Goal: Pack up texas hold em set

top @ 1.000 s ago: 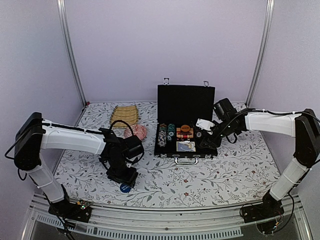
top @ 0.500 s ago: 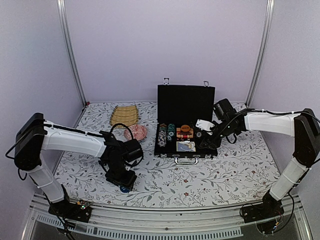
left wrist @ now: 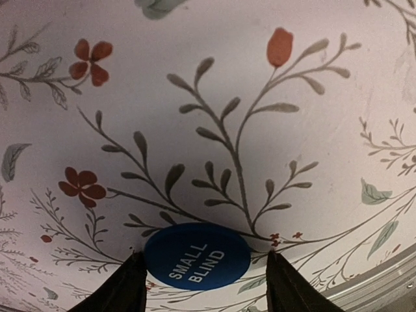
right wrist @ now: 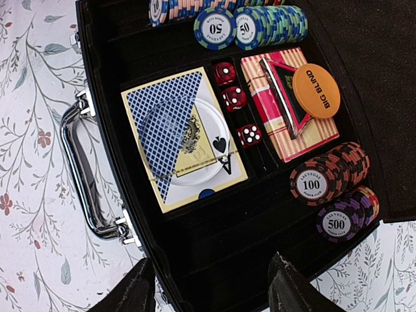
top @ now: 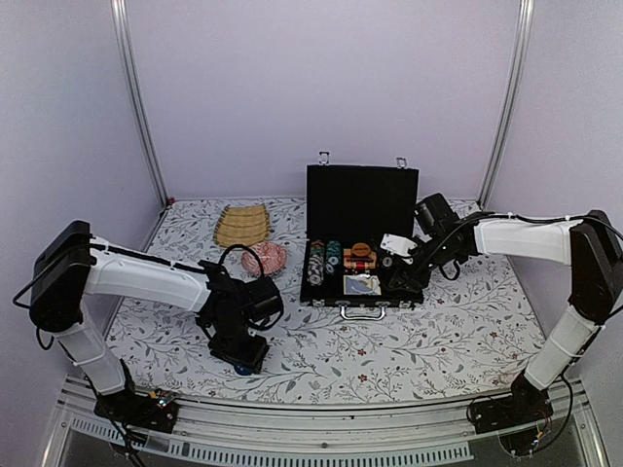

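The black briefcase (top: 361, 197) lies open at mid-table with its lid upright. In its tray (right wrist: 106, 123) are a blue card deck (right wrist: 170, 110), a red-striped deck (right wrist: 296, 138), red dice (right wrist: 234, 98), a red triangle (right wrist: 284, 88), the orange BIG BLIND disc (right wrist: 316, 91) and rows of poker chips (right wrist: 313, 186). My right gripper (right wrist: 211, 260) (top: 397, 277) is open above the tray's empty near slots. A blue SMALL BLIND disc (left wrist: 197, 256) lies flat on the cloth. My left gripper (left wrist: 204, 260) (top: 240, 356) is open, one finger on each side of it.
A pink-red woven ball (top: 265, 258) sits behind the left gripper, with a tan slatted mat (top: 243, 224) beyond it. The case's silver handle (right wrist: 75, 175) faces the near side. The table's metal front rail (top: 321, 413) runs just in front of the left gripper.
My left gripper has come down and toward the near edge over the blue disc, which lay exposed in front of it before. The right arm has not moved.
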Robot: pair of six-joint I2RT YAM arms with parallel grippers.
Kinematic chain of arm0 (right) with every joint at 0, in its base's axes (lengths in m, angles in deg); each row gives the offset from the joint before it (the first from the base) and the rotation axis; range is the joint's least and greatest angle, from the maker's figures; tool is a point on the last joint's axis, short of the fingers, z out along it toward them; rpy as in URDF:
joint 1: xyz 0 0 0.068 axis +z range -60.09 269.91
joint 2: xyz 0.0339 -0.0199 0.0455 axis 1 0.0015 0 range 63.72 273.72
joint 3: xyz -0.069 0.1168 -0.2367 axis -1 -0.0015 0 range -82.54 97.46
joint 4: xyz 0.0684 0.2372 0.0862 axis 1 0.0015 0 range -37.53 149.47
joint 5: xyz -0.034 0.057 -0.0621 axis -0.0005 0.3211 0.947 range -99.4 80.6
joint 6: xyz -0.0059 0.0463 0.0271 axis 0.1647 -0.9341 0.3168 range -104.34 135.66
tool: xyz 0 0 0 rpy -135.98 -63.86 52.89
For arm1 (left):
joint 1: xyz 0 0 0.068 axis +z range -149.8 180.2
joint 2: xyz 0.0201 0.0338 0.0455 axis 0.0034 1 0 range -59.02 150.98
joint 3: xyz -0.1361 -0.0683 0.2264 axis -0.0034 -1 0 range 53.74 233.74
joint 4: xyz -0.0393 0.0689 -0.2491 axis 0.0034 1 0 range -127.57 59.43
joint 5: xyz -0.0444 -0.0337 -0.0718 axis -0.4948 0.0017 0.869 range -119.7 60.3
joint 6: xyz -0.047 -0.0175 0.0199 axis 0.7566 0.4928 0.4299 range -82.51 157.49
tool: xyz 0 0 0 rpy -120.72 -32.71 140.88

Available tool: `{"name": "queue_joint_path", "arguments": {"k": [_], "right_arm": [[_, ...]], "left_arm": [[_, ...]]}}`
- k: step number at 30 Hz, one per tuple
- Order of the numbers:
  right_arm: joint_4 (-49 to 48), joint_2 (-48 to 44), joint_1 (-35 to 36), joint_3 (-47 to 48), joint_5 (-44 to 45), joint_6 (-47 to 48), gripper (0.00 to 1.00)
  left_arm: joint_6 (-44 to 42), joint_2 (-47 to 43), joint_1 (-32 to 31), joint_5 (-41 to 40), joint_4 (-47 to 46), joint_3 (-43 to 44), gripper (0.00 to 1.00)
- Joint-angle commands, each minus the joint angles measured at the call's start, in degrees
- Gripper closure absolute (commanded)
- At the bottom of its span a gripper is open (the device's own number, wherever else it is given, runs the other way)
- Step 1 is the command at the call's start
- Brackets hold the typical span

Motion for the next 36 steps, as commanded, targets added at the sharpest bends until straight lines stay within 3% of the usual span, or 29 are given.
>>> {"name": "queue_joint_path", "arguments": {"k": [1, 17, 27, 32, 36], "right_arm": [[0.1, 1.3, -0.2, -0.4, -0.6, 0.1, 0.39], [0.6, 1.5, -0.1, 0.0, -0.9, 0.0, 0.39], [0.9, 1.4, -0.1, 0.1, -1.2, 0.0, 0.39], [0.9, 1.3, -0.1, 0.1, -1.0, -0.1, 0.39], [1.1, 0.8, 0.0, 0.0, -1.2, -0.3, 0.40]], "left_arm": [[2.4, 0.4, -2.5, -1.7, 0.2, -1.2, 0.37], [2.1, 1.0, -3.2, -1.7, -5.9, -4.1, 0.39], [1.2, 1.0, -3.1, -1.7, -9.9, -4.9, 0.50], [0.3, 1.9, -3.5, -2.6, -8.2, -1.3, 0.56], [-0.7, 2.3, -4.3, -5.8, -3.6, 7.1, 0.57]]}}
